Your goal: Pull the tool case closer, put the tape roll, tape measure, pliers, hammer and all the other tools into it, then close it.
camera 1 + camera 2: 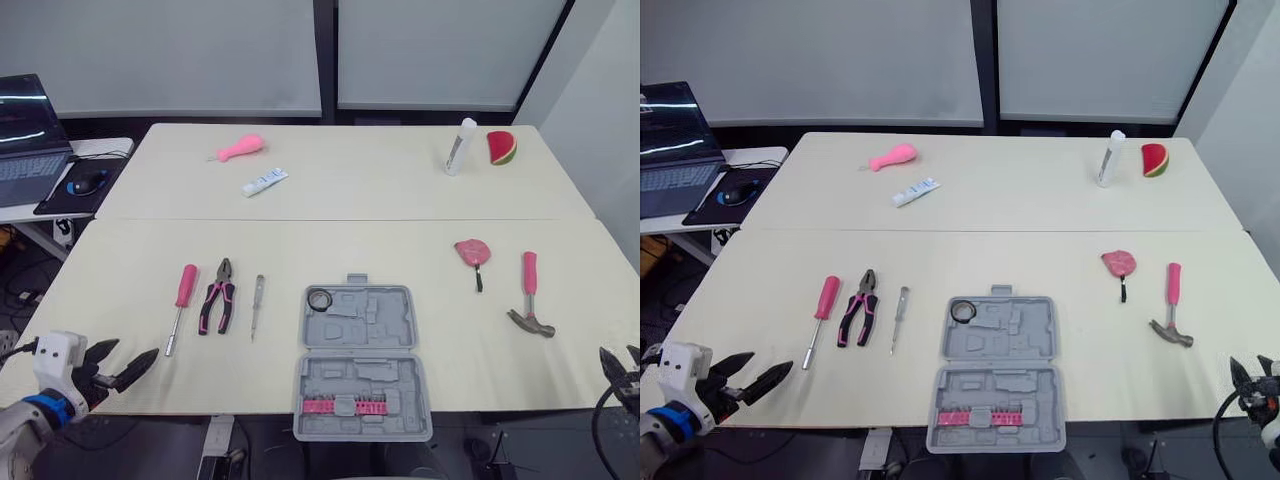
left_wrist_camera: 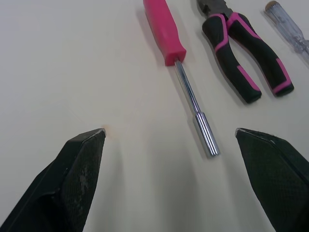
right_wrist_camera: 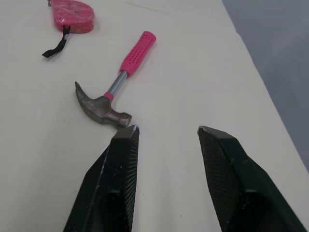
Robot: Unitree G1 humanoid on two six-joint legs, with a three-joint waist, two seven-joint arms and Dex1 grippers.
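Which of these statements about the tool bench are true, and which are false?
1. The tool case lies open. True.
2. The pliers lie between the pink screwdriver and the slim clear-handled screwdriver. True.
3. The tape roll lies beside the pliers. False: it sits inside the case.
4. The left pincer grips the pink screwdriver. False: it is open and empty.
5. The hammer lies right of the tape measure. True.

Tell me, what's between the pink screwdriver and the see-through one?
The pliers lie between them, touching neither; the left eye view shows it.
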